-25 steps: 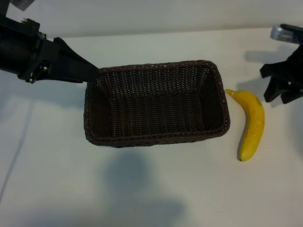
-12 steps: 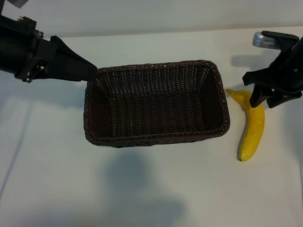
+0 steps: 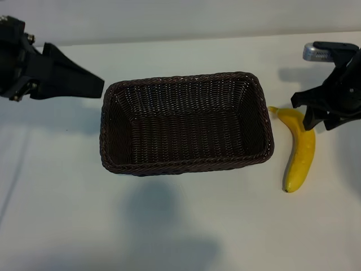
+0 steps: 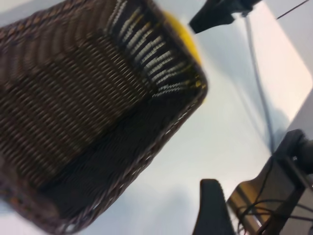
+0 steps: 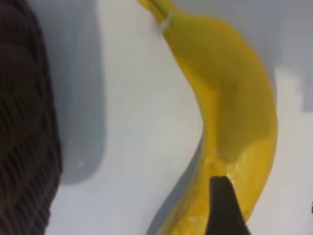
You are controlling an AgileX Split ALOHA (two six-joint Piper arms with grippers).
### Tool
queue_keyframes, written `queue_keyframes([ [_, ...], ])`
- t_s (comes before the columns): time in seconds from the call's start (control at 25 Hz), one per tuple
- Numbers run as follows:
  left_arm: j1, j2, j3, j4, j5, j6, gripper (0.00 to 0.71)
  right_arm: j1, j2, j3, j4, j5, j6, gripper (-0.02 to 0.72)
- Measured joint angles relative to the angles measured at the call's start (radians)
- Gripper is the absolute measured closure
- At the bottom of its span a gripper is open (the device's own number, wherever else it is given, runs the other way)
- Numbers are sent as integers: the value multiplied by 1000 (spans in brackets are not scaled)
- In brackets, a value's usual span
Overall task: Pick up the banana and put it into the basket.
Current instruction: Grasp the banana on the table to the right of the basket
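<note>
The yellow banana (image 3: 302,149) lies on the white table just right of the dark woven basket (image 3: 186,166), stem end toward the back. My right gripper (image 3: 319,123) hovers open over the banana's stem half, fingers pointing down. In the right wrist view one dark finger (image 5: 224,208) overlaps the banana (image 5: 230,103), with the basket's wall (image 5: 24,122) off to the side. My left gripper (image 3: 93,84) is open and holds nothing, just off the basket's back left corner. The left wrist view shows one of its fingers (image 4: 211,210), the basket (image 4: 181,120), and a bit of the banana (image 4: 183,36) beyond it.
The basket holds nothing. Bare white table stretches in front of the basket and banana (image 3: 225,226). A thin cable (image 4: 259,93) runs across the table, and a dark stand with wires (image 4: 288,191) sits at the table's edge.
The right gripper came in from the right edge to above the banana's stem half. The left gripper drew back leftward from the basket's corner.
</note>
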Motion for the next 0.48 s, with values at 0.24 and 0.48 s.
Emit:
queue_keyframes([
  [0.24,0,13,0,51,-17,-46,194,0,1,7,52,-15,-18,230],
  [0.48,0,97,0,10,-5,-46,194,0,1,7,95,-15,-46,230],
])
